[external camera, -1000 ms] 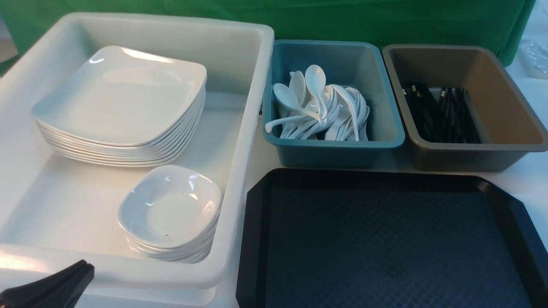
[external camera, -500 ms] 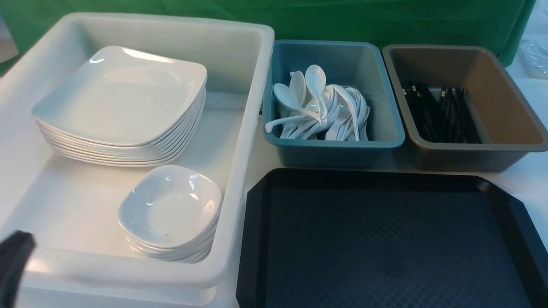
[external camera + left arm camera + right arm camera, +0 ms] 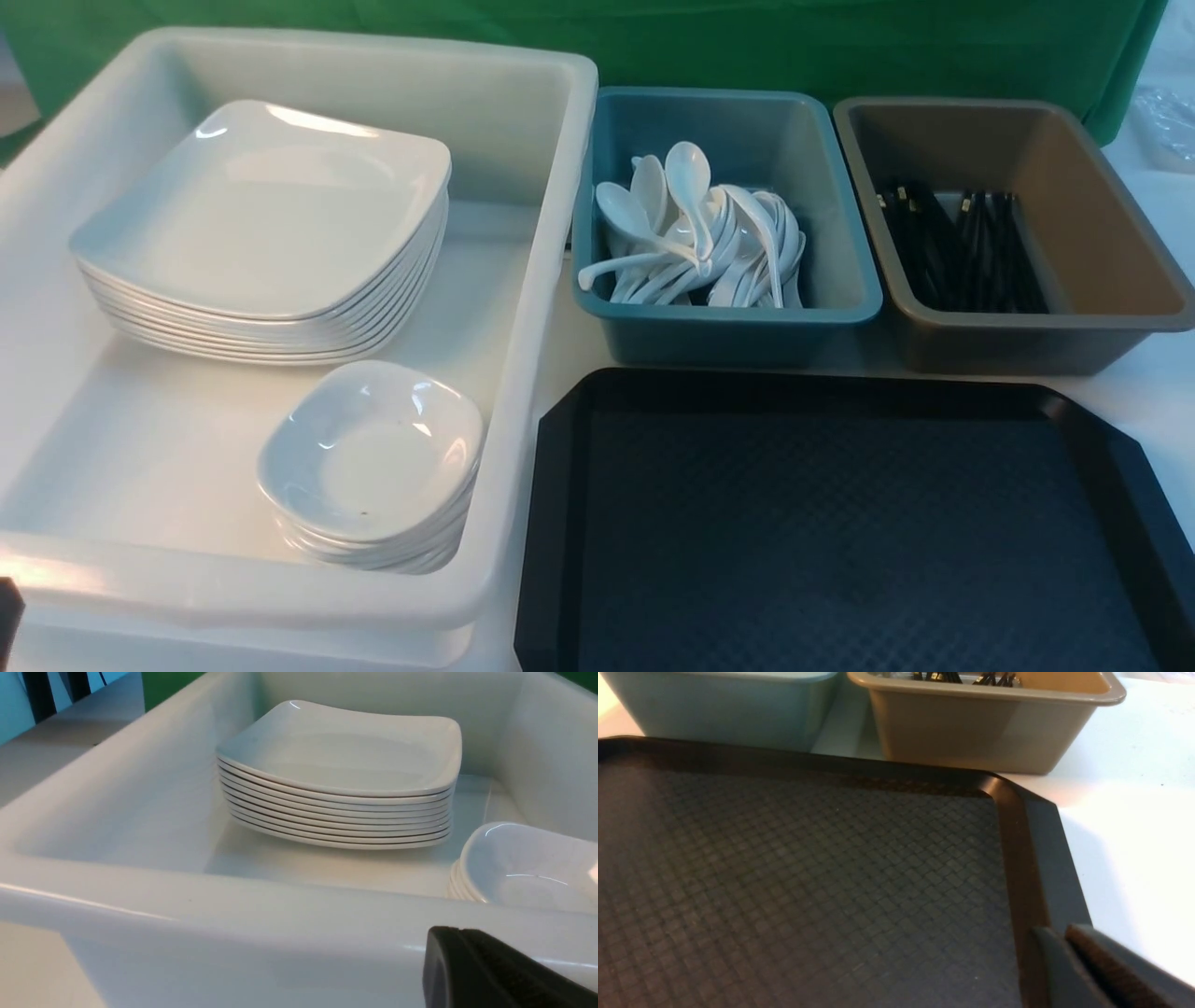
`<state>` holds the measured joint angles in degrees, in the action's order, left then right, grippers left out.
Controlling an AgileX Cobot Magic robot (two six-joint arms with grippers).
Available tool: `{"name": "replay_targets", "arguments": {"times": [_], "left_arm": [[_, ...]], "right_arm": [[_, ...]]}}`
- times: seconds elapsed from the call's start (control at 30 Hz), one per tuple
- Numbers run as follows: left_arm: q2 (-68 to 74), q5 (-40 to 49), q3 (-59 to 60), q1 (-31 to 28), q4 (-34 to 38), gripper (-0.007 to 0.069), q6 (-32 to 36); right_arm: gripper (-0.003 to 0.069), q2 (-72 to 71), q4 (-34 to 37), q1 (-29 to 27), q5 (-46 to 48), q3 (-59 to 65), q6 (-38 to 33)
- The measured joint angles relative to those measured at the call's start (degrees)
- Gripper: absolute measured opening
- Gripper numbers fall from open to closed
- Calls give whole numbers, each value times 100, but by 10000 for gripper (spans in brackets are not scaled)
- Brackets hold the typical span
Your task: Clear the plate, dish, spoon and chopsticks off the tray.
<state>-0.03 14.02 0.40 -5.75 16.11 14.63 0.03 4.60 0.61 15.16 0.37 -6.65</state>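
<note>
Currently, left to right:

1. Left pincer [image 3: 495, 970]: only a dark tip shows, at the near left corner of the table, just outside the near wall of the white tub [image 3: 551, 121]. Jaws together, holding nothing.
2. White tub sits on the left side of the table. Plate [image 3: 266, 205] is on top of a stack of like plates toward the tub's far left. Dish [image 3: 373, 453] tops a smaller stack at the tub's near right corner. The two stacks are near each other, not touching.
3. Teal bin [image 3: 840, 271] stands at the far edge of the table, just right of the tub. Spoon [image 3: 691, 187] lies on a heap of white spoons inside, bowl end up toward the far wall.
4. Tan bin [image 3: 1111, 243] stands at the far right, just beside the teal bin. Chopsticks [image 3: 962, 247] lie in a bundle along its floor, left of centre, gold bands at the far ends.
5. Tray [image 3: 551, 523] sits on the near right of the table, in front of both bins, near edge out of frame. Nothing lies on its dimpled floor.
6. Right pincer [image 3: 1069, 952]: in the wrist view it sits over the tray's right rim by the far right cut corner. Cannot tell whether the jaws are apart or together. Nothing seen in it.
</note>
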Motion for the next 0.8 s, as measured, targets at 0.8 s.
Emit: {"name": "replay_targets", "arguments": {"times": [0.8], "left_arm": [[0, -40, 0, 0, -25, 5, 0]], "right_arm": [[130, 0, 0, 0, 7, 0, 0]]}}
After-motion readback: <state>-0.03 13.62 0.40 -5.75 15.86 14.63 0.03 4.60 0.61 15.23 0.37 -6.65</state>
